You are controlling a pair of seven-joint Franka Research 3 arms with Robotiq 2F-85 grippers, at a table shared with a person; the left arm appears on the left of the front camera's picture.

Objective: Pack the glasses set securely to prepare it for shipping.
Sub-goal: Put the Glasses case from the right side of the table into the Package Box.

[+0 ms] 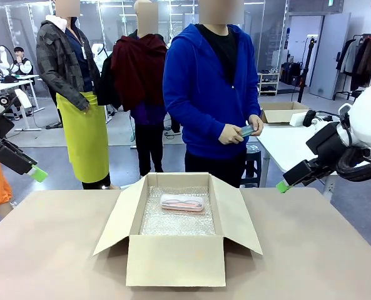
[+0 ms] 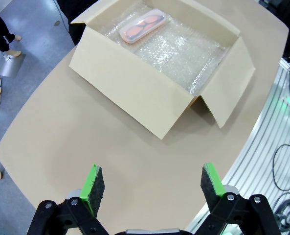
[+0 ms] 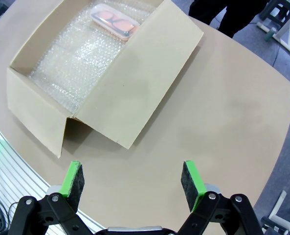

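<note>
**Mint green case off the table, nearer the right arm**

The pink case is seen inside the open cardboard box, which stands at the middle of the table. It is laid flat on the bubble wrap lining the floor, close to the box's far wall. Its long axis runs parallel to the table's far edge. The near half of the lining is left bare.

The mint green case is not yet packed. It is held in the person's hands beyond the table's far edge, towards the far right corner, well above the box.

The left gripper is held over the table's left edge and the right gripper over its right edge. Both are raised and well apart from the box. The jaws of each are spread wide, and nothing is gripped by either.

The coming move is judged to turn on the mint green case. It lies ahead of both grippers, across the table, and on the right arm's side. If it is to be handed over, the right arm is the nearer one. If it is lowered by the person, the bare lining beside the pink case is the likely spot, with the long axes laid parallel.
</note>
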